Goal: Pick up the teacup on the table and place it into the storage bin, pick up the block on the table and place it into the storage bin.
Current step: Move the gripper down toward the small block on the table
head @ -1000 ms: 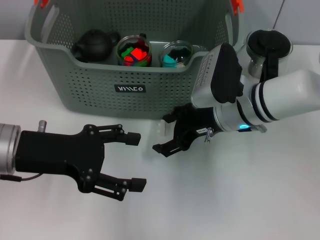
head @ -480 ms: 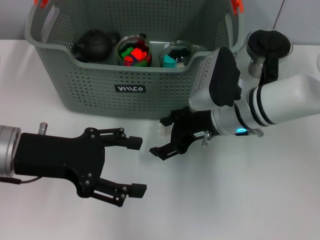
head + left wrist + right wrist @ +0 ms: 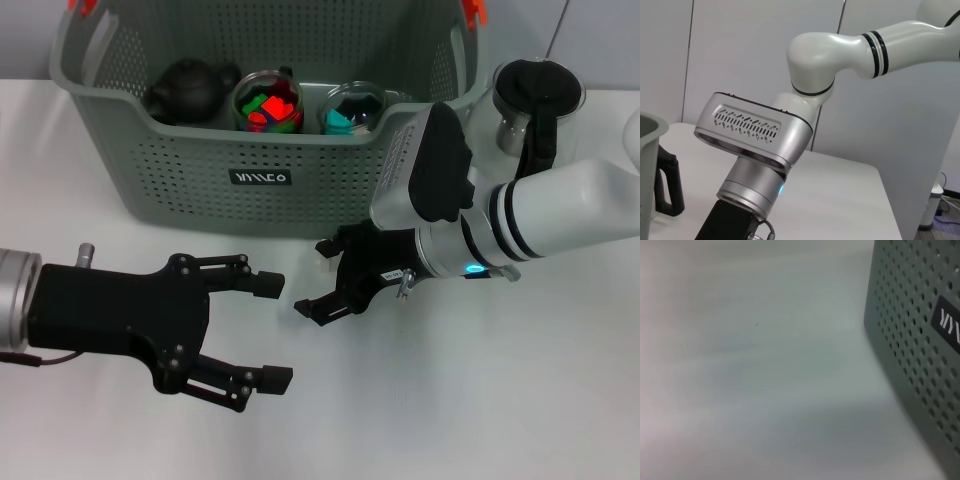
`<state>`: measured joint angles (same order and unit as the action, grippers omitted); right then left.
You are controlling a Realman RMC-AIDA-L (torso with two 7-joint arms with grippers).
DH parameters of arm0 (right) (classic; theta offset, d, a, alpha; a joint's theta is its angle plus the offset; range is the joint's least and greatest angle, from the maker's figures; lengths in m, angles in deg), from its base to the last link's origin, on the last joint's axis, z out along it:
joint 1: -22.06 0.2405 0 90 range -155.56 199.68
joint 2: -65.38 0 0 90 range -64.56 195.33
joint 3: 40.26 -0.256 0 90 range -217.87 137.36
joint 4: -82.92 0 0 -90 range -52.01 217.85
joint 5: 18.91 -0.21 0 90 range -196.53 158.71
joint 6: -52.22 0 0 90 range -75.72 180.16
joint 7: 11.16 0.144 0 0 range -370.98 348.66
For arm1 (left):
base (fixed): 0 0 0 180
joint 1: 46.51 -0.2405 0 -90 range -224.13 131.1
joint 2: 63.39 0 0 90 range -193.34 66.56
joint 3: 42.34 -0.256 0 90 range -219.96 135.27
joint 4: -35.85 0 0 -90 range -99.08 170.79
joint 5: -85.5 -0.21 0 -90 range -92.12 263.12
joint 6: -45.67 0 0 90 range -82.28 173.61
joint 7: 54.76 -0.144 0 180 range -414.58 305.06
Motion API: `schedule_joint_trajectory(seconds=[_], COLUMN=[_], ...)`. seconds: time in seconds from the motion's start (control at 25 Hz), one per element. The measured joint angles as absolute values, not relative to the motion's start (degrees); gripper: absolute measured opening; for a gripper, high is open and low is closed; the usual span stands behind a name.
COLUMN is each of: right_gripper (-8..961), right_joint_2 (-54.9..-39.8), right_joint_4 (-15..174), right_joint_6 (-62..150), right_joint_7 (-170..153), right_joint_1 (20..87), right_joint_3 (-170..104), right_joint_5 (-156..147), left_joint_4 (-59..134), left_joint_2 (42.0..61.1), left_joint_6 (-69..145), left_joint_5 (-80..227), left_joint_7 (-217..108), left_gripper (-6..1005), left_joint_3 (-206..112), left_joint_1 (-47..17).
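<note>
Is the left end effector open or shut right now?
Open: the left end effector hovers over the table, its fingers spread apart with nothing between them.

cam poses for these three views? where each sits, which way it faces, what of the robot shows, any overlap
Head: on the robot's head, facing forward and down at the table; storage bin, left gripper and right gripper, both open.
Left wrist: on the left arm, facing across at the right arm; own fingers unseen.
Right wrist: on the right arm, facing the table and the bin's labelled wall; no fingers shown.
Shared: bin label in head and right wrist views.
</note>
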<state>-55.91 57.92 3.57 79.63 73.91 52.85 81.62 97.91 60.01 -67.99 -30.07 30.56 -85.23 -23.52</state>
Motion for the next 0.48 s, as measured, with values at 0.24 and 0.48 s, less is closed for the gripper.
schedule_joint_trajectory(seconds=[0.24,0.48], right_gripper=[927,927], right_joint_2=[-55.58,-53.89], right_joint_4=[56.96,51.96], right_joint_6=[2.14,-6.03], right_joint_7=[79.36,77.43], right_joint_1=[73.51,70.15], right_joint_3=[52.47,48.44], right_joint_5=[80.97,80.22], left_joint_4=[98.22,99.74], left_joint_2=[59.9,59.56], left_joint_6=[-68.26,-69.14], left_joint_5=[-30.09,-30.21], left_joint_7=[31.41,32.17], left_gripper=[969,969], left_joint_3=[-85.23,-84.75], left_joint_1=[-23.42,-23.41])
